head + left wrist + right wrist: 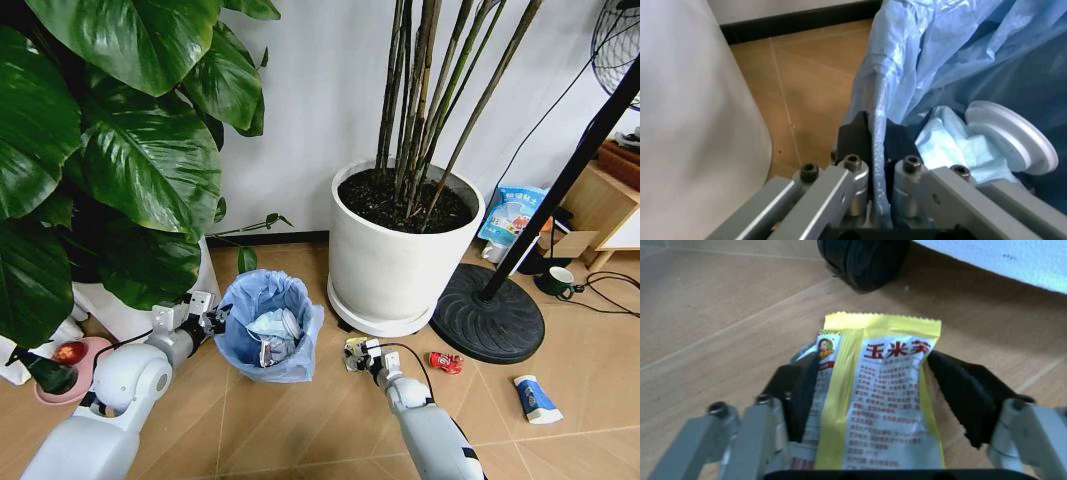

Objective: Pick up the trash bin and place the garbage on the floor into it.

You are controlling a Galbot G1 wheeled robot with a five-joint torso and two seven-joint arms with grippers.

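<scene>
Left hand [870,150] is clamped on the rim of the small round trash bin lined with crinkly light blue plastic [262,330], which stands on the tan herringbone wooden floor [300,420] beside the large white plant pot [400,255]; right hand [870,390], just right of the bin, has its fingers around a yellow-and-white printed snack wrapper [877,405], right pad apart from it; red packet [445,362] and blue-white packet [535,398] lie on the floor farther right.

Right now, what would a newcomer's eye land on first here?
First the trash bin, its blue bag pinched at the rim by the left gripper, with a white lid and paper inside. Then the right gripper, low over the floor beside the white plant pot, its fingers around a yellow wrapper. A red packet lies nearby.
</scene>
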